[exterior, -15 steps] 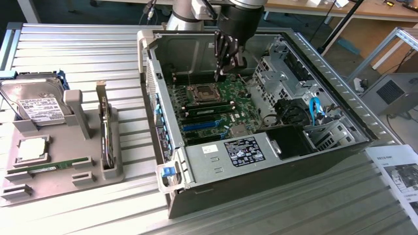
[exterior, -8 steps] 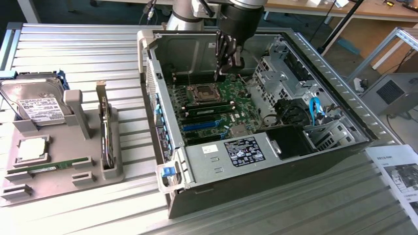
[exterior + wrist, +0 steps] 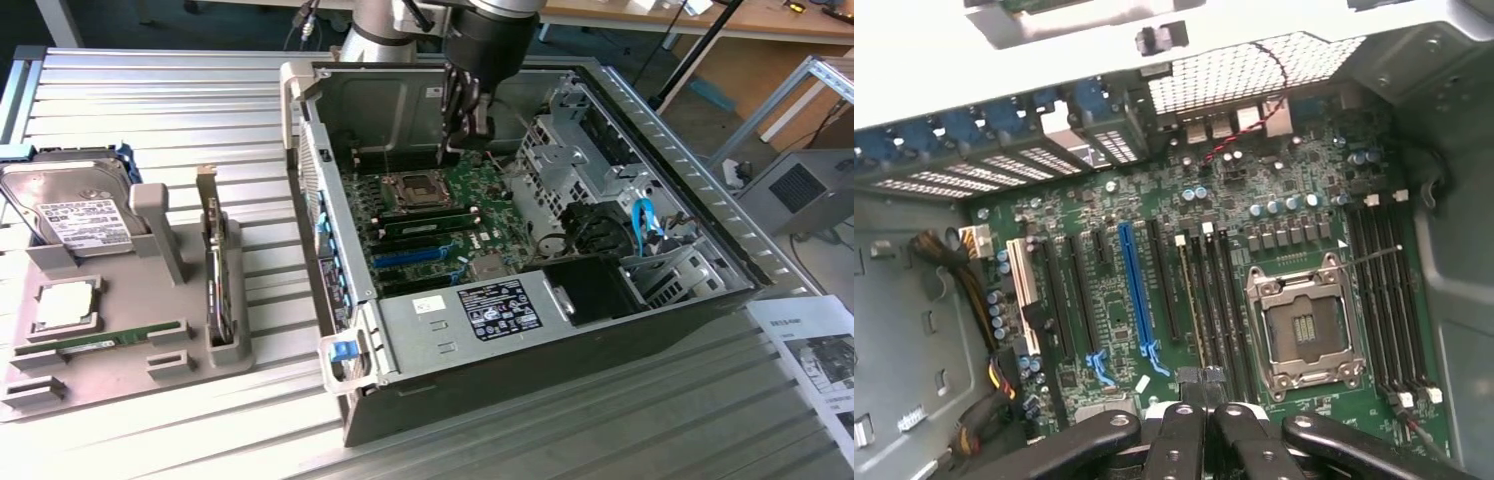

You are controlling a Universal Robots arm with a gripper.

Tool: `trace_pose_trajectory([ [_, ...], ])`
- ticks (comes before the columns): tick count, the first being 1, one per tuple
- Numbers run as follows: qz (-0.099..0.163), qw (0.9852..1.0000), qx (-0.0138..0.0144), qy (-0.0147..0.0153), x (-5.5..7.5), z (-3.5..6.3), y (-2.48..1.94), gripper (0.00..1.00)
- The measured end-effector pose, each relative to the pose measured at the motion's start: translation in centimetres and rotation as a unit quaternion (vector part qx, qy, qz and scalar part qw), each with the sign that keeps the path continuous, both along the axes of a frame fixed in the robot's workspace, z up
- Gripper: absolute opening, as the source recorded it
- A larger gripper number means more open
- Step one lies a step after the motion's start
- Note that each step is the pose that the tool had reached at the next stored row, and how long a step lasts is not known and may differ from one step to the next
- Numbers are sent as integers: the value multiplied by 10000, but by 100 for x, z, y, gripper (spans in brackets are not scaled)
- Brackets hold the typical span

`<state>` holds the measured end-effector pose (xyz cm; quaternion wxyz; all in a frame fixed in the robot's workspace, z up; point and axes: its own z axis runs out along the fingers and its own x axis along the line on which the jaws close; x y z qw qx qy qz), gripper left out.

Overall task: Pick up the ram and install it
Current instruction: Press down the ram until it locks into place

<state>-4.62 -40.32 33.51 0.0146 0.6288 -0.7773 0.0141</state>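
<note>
Two green sticks in this one, so bear with me. The ram stands on its long edge in slotted holders on the grey tray, way over at 9 o'clock from the open PC case in the exterior view, well apart from the arm. On that tray the hard drive sits at 12 o'clock from the ram, a CPU chip is just at 11 o'clock from it, and the expansion card stands on edge at 3 o'clock.

The other green stick is seated in a motherboard slot, right at 6 o'clock from the CPU socket in the exterior view. From the wrist camera it shows edge-on, just beside the socket, with the long blue slot a few slots further from the socket.

The gripper hangs inside the case, at about 1 o'clock from the socket in the exterior view, above the board. Its fingers are pressed together with nothing between them, and in the wrist view the tips sit near the end of the slot row by the seated stick. Can't tell if they touch the board.

Everything sits on a ribbed metal table, with a printed sheet at 3 o'clock from the case.
</note>
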Motion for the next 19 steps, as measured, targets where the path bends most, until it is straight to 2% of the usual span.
trace_pose_trajectory([
  [7,-349,9994,60,0,0,0,0,11],
  [9,-532,9985,86,0,0,0,0,11],
  [15,-839,9964,145,1,0,0,0,11],
  [18,-979,9950,185,2,0,0,0,11],
  [19,-1059,9942,205,2,0,0,0,11],
])
